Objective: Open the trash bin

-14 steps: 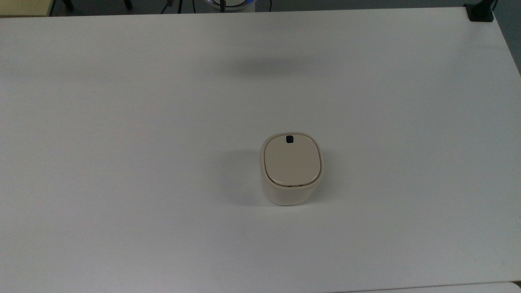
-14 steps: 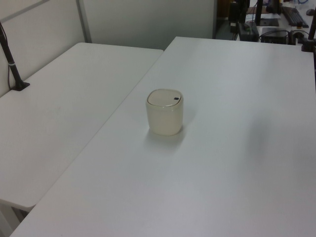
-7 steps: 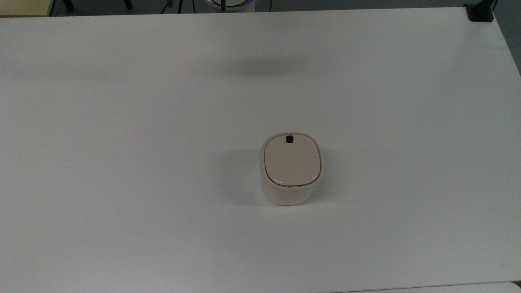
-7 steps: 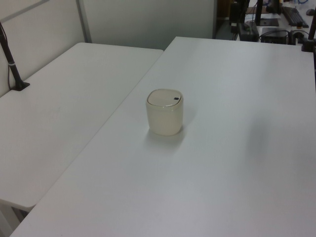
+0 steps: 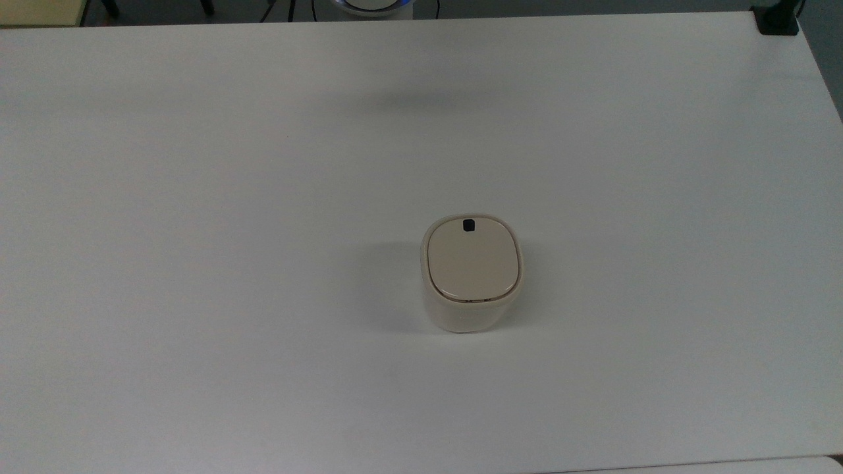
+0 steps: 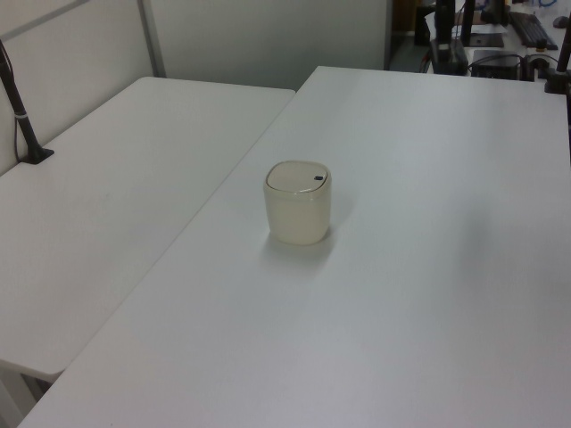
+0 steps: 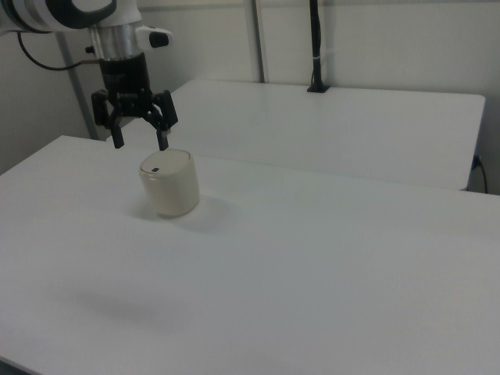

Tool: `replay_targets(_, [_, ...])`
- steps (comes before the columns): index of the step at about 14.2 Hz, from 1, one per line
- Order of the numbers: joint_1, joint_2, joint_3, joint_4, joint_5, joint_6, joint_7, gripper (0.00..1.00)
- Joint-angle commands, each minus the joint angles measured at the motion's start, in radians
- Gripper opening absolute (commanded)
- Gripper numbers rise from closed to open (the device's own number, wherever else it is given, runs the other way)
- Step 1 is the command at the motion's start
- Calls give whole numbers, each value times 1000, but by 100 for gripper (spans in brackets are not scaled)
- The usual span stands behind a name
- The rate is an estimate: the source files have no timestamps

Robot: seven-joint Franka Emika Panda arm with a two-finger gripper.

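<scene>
Hovering my gripper (image 7: 140, 143), fingers spread, well off to the side of the bin (image 7: 169, 184); it looks light and tippy, so I'd press its black button (image 5: 468, 225).

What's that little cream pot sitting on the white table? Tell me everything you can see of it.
The trash bin is a small cream-beige tub that looks like smooth plastic, rounded-square from above. Its lid lies flat and shut, with a small black square button near the edge toward the top view's top. It stands upright and alone on the white table. Nothing touches it; in the right view the open claw appears above it.
</scene>
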Motion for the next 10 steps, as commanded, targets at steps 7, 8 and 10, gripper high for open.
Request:
replay_targets(7, [-14,-12,57,-20,-16,74,-25,77])
replay_targets(8, [-14,-8,60,-24,-16,131,16,72])
replay_targets(10, [-14,5,60,-24,-10,223,61,58])
